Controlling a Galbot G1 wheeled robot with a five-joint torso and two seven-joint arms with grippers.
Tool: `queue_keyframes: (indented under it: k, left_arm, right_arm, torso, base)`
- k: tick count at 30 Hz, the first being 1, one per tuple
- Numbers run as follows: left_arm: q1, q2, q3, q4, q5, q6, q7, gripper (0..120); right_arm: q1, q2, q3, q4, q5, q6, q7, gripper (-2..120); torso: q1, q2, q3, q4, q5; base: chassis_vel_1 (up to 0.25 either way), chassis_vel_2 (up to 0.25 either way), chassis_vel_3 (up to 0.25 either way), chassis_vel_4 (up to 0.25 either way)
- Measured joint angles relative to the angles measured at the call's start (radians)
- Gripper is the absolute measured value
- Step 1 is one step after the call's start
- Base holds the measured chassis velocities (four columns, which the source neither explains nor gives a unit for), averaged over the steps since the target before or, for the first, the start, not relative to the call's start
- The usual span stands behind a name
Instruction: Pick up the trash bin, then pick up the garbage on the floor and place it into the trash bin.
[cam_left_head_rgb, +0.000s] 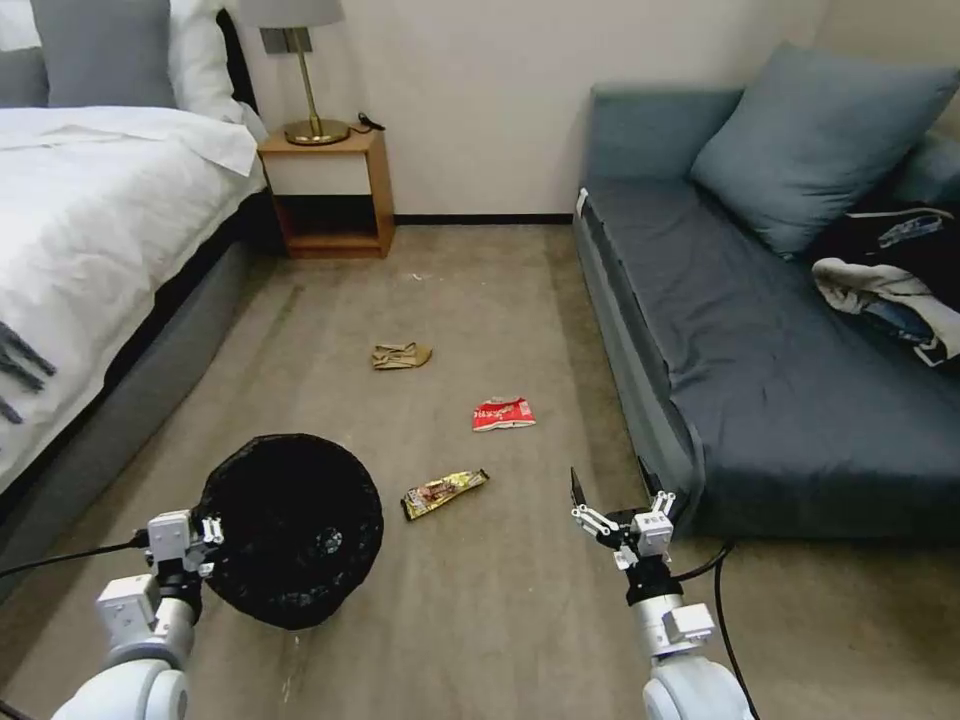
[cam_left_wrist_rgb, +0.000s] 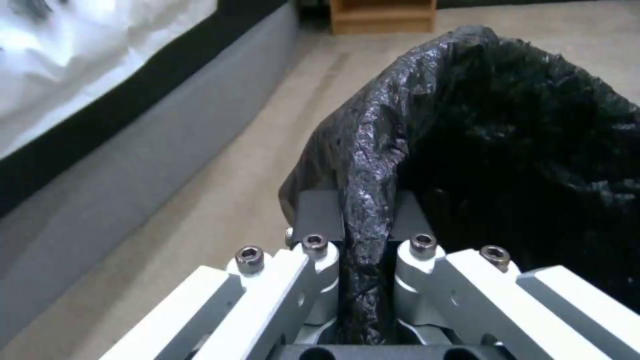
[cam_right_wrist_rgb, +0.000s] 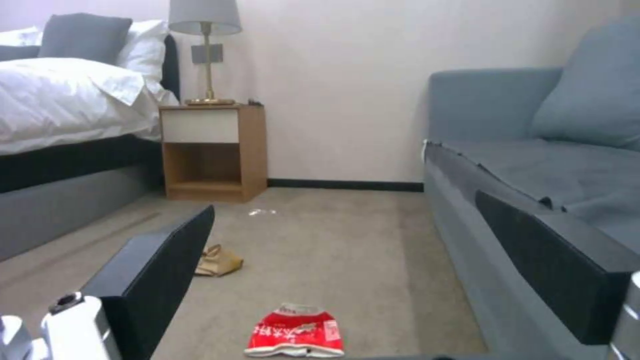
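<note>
My left gripper (cam_left_head_rgb: 208, 545) is shut on the rim of the trash bin (cam_left_head_rgb: 290, 530), holding it off the floor with its black-bagged mouth facing up. In the left wrist view the crinkled bag rim (cam_left_wrist_rgb: 367, 210) is pinched between the fingers. On the carpet lie three pieces of garbage: a yellow-brown snack wrapper (cam_left_head_rgb: 444, 493), a red-and-white packet (cam_left_head_rgb: 503, 413) and a crumpled brown paper bag (cam_left_head_rgb: 400, 355). My right gripper (cam_left_head_rgb: 612, 488) hangs open beside the sofa's corner, right of the wrapper. Past its fingers (cam_right_wrist_rgb: 160, 270) lie the red packet (cam_right_wrist_rgb: 295, 336) and the paper bag (cam_right_wrist_rgb: 217, 260).
A bed (cam_left_head_rgb: 90, 230) lines the left side and a grey-blue sofa (cam_left_head_rgb: 780, 350) the right, with clothes (cam_left_head_rgb: 890, 280) heaped on it. A wooden nightstand (cam_left_head_rgb: 330, 190) with a lamp stands against the far wall. Open carpet lies between.
</note>
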Motion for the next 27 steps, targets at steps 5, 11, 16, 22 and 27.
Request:
queue_keyframes:
  k: [5,11,16,22,27]
  left_arm:
    - [0.001,0.001,-0.012,0.006,0.003,-0.001,-0.001,7]
    - [0.0,0.001,-0.015,0.008,0.004,-0.002,-0.001,7]
    - [-0.001,-0.004,-0.012,0.014,0.009,-0.004,-0.001,7]
    - [-0.004,-0.005,-0.008,0.018,0.013,-0.004,-0.001,7]
    - [-0.012,-0.007,0.003,0.026,0.023,-0.005,-0.001,7]
  right_arm:
    - [0.004,0.0,-0.003,-0.004,0.0,0.001,-0.004,100]
    - [0.01,-0.001,-0.006,-0.007,0.001,0.001,-0.013,100]
    - [0.022,-0.008,-0.013,-0.023,0.002,0.002,-0.023,100]
    - [0.033,-0.018,-0.024,-0.035,0.002,-0.001,-0.028,100]
    - [0.066,-0.086,-0.082,-0.056,0.033,-0.058,-0.04,100]
  torso:
    - [0.0,0.0,0.0,0.0,0.0]
    - [0.0,0.0,0.0,0.0,0.0]
    - [0.0,0.0,0.0,-0.0001,0.0001]
    - [0.0,0.0,0.0,-0.0001,0.0001]
    - [0.0,0.0,0.0,-0.0002,-0.0002]
  base:
    - [-0.111,0.115,0.116,-0.115]
    - [-0.109,0.12,0.11,-0.123]
    - [-0.11,0.119,0.118,-0.124]
    - [-0.151,0.143,0.147,-0.14]
    - [-0.157,0.158,0.14,-0.166]
